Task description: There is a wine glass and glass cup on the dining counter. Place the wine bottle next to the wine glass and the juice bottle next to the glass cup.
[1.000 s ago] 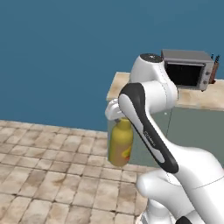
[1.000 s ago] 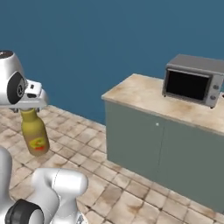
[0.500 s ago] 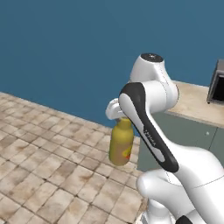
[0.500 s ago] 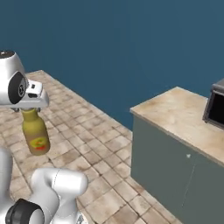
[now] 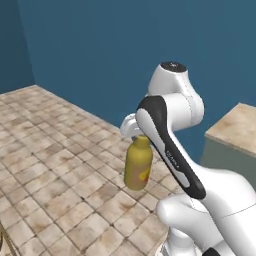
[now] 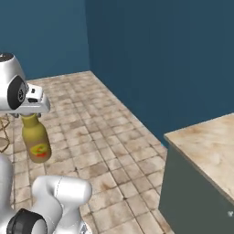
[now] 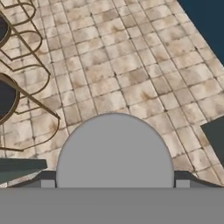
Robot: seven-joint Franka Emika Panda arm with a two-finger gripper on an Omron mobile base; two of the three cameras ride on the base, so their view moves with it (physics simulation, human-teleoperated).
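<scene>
The gripper (image 6: 30,114) holds the juice bottle (image 5: 138,163) by its neck, up in the air above the tiled floor (image 5: 55,165). The bottle hangs upright under the hand, its stout yellow body free on all sides and its small red-orange label (image 6: 39,149) facing out toward the right base camera. In the left base view the bottle sits just to the left of the arm's dark-edged forearm, with the white hand above its shoulders. In the hand view the bottle's grey cap (image 7: 114,151) bulges up as a big round dome at the bottom, squeezed between the two dark fingertips (image 7: 183,177) that show at either side of it, so the jaws stand fairly wide but closed on the bottle.

Below and beyond the bottle is beige stone tile running to a dark blue wall (image 6: 151,55). A counter (image 6: 208,151) with a beige marbled top and a dark grey front stands off to the right, well apart from the bottle; its corner also shows at the right edge of the left base view. In the hand view, thin brown wire hoops of some chairs or stools (image 7: 19,94) lie at the left, over the floor; what they belong to I cannot tell
</scene>
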